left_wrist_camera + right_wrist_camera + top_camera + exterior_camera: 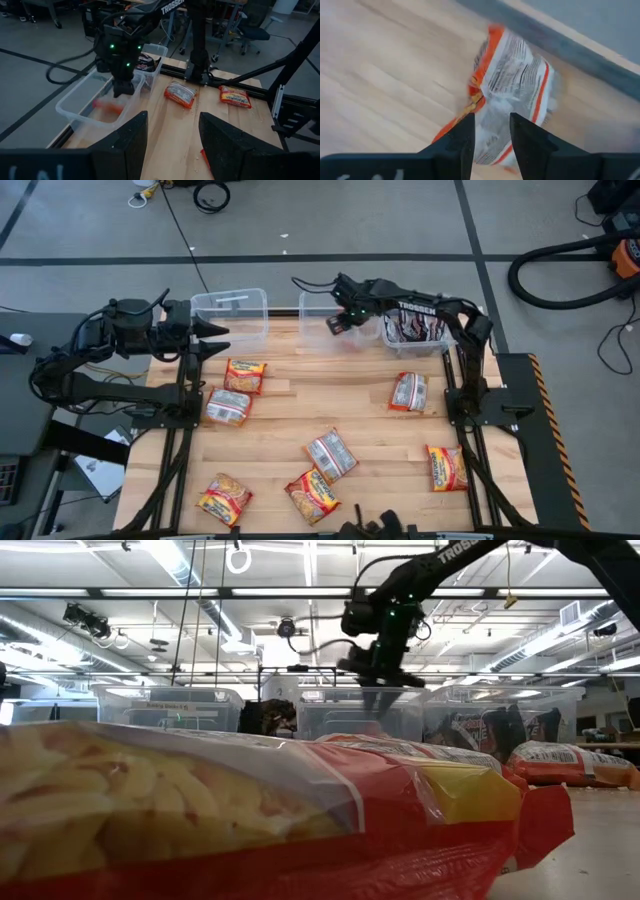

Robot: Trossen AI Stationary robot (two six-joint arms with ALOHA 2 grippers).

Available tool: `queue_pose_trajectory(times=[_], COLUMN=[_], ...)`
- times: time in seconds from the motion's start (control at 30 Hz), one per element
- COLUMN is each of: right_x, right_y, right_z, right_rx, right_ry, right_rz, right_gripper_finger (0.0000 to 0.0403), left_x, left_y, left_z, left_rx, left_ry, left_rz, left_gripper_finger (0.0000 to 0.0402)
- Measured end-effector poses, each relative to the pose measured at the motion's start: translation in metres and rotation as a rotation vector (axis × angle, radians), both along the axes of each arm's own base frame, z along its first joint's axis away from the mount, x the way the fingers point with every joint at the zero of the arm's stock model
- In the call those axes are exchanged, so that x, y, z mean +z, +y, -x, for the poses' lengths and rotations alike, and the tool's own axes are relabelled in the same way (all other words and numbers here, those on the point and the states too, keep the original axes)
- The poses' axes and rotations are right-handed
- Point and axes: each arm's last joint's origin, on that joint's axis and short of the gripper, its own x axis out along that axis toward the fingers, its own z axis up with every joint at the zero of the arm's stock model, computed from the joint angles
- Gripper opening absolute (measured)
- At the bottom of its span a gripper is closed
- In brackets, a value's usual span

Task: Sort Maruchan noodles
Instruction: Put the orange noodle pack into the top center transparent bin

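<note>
The right gripper (340, 323) hangs over the middle bin (325, 320), fingers parted, a red-and-silver packet (512, 100) loose just below them, blurred as if dropping. It could catch the bin's rim and spill out. The left gripper (218, 340) waits open beside the left bin (235, 310); other packets lie scattered well away.

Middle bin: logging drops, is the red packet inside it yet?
Inside: the red packet blurs within the middle bin, below the right pincer.

Three bins (232, 315) behind packets (330, 454) scattered on table (360, 395).
</note>
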Motion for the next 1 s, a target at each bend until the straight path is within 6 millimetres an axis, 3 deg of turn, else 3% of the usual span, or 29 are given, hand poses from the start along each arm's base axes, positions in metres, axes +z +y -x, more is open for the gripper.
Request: queue_pose_trajectory(times=[0.13, 0.33, 0.47, 0.63, 0.77, 0.9, 1.0], right_x=[-0.004, -0.04, -0.036, -0.012, -0.001, -0.007, -0.027], right_y=[-0.001, -0.006, -0.005, -0.003, -0.009, -0.019, -0.026], right_z=[-0.025, -0.035, -0.039, -0.046, -0.047, -0.045, -0.046], right_rx=[0.001, -0.015, -0.016, 0.011, -0.102, -0.214, -0.245], right_ry=[-0.17, -0.136, -0.128, -0.133, -0.204, -0.238, -0.204], right_rz=[0.039, -0.052, -0.032, 0.03, -0.005, -0.048, -0.104], right_gripper_finger=[0.0138, 0.0139, 0.0139, 0.0139, 0.0139, 0.0137, 0.0137], left_x=[0.0, 0.0, 0.0, 0.0, 0.0, 0.001, 0.001], left_y=[0.0, 0.0, 0.0, 0.0, 0.0, 0.0, 0.0], left_z=[0.0, 0.0, 0.0, 0.0, 0.0, -0.001, -0.001], left_rx=[0.0, -0.007, -0.01, -0.009, -0.01, -0.009, -0.009], left_ry=[0.0, -0.001, -0.003, -0.003, -0.003, -0.008, -0.011], left_rz=[0.0, 0.003, 0.01, 0.01, 0.01, 0.01, 0.009], left_gripper_finger=[0.018, 0.018, 0.018, 0.018, 0.018, 0.018, 0.018])
